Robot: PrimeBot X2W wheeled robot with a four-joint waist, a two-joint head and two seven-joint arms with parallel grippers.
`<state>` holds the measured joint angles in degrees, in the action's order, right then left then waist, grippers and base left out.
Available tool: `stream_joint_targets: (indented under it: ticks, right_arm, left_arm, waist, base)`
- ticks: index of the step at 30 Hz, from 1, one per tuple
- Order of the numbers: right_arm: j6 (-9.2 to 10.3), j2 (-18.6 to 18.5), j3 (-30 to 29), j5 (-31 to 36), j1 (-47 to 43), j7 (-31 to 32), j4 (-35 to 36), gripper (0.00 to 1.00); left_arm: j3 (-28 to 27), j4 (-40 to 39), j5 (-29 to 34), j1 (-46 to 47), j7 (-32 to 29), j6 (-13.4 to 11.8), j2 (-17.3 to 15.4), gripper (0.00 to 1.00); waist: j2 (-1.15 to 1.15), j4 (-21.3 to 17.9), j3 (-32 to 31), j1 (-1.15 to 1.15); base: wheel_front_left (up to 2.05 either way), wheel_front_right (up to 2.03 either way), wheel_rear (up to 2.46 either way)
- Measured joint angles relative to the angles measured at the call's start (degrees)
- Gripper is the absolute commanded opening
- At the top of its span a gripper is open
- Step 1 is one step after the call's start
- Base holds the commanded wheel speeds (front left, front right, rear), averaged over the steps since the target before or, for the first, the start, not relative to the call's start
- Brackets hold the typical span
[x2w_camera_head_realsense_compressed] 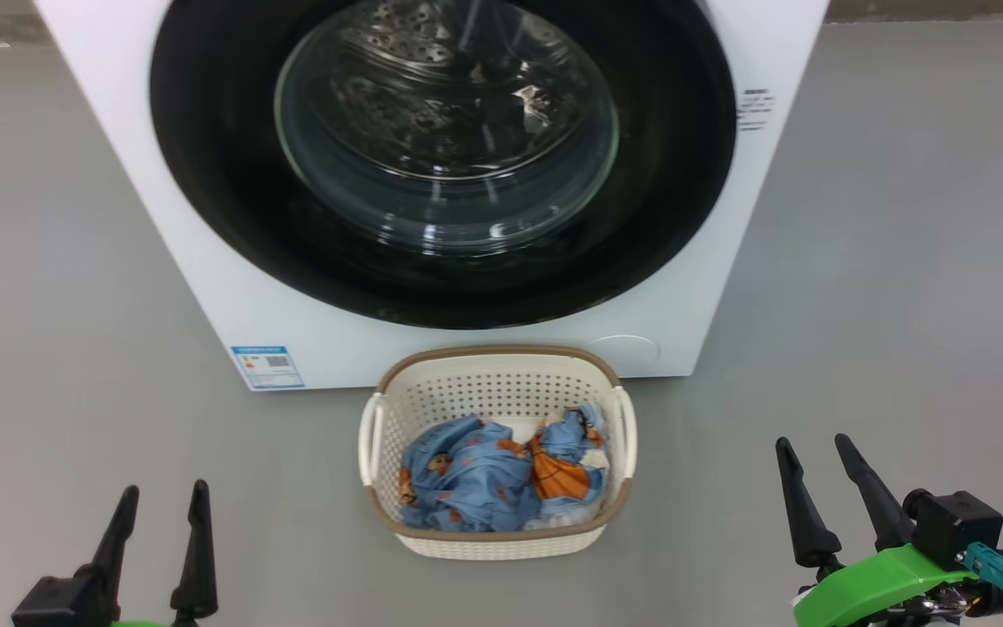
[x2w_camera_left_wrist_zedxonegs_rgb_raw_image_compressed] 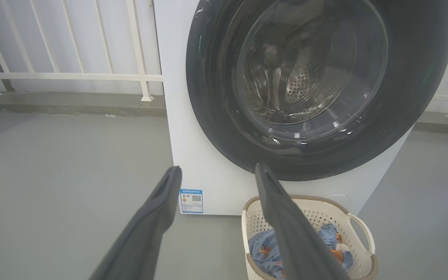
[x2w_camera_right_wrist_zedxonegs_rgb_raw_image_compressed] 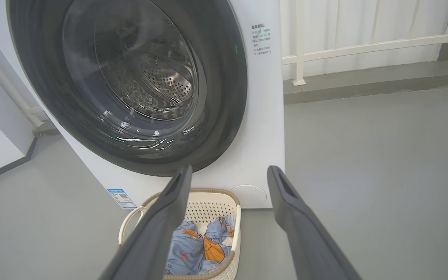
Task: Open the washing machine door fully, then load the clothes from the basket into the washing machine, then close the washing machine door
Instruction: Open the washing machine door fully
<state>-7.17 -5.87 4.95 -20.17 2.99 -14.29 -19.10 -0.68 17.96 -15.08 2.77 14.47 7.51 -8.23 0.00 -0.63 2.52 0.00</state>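
The white washing machine (x2w_camera_head_realsense_compressed: 101,131) stands ahead with its round black-rimmed door (x2w_camera_head_realsense_compressed: 205,174) ajar, a little out from the front. Through the glass I see the steel drum. On the floor in front sits the cream basket (x2w_camera_head_realsense_compressed: 501,383) holding the light blue and orange clothes (x2w_camera_head_realsense_compressed: 484,479). My left gripper (x2w_camera_head_realsense_compressed: 164,492) is open and empty at the lower left, well left of the basket. My right gripper (x2w_camera_head_realsense_compressed: 815,444) is open and empty at the lower right. The basket (x2w_camera_left_wrist_zedxonegs_rgb_raw_image_compressed: 309,208) and door (x2w_camera_left_wrist_zedxonegs_rgb_raw_image_compressed: 208,101) also show in the left wrist view, and the basket (x2w_camera_right_wrist_zedxonegs_rgb_raw_image_compressed: 208,202) in the right wrist view.
Grey floor (x2w_camera_head_realsense_compressed: 902,305) spreads on both sides of the machine. A white railing (x2w_camera_left_wrist_zedxonegs_rgb_raw_image_compressed: 72,76) on a low kerb runs behind it. A blue label sticker (x2w_camera_head_realsense_compressed: 267,367) sits at the machine's lower left corner.
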Motion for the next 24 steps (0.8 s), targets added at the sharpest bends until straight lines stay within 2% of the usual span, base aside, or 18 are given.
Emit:
stream_joint_targets:
  ticks: [17, 24]
  right_arm:
    - [0.00, 0.0, -0.3, 0.0, 0.1, 0.0, 0.1, 1.00]
    - [0.00, 0.0, -0.7, 0.0, 0.1, 0.0, 0.2, 1.00]
  left_arm:
    - [0.0, -0.7, -1.4, 0.8, 0.0, 0.0, 0.4, 1.00]
    - [0.6, -1.8, -3.0, 0.8, 0.0, 0.0, 0.2, 1.00]
  waist:
    - [0.00, -0.3, 0.2, 0.00]
    - [0.00, -0.3, 0.5, 0.00]
  base:
    - [1.22, 1.22, -2.44]
    - [0.78, 0.77, -1.55]
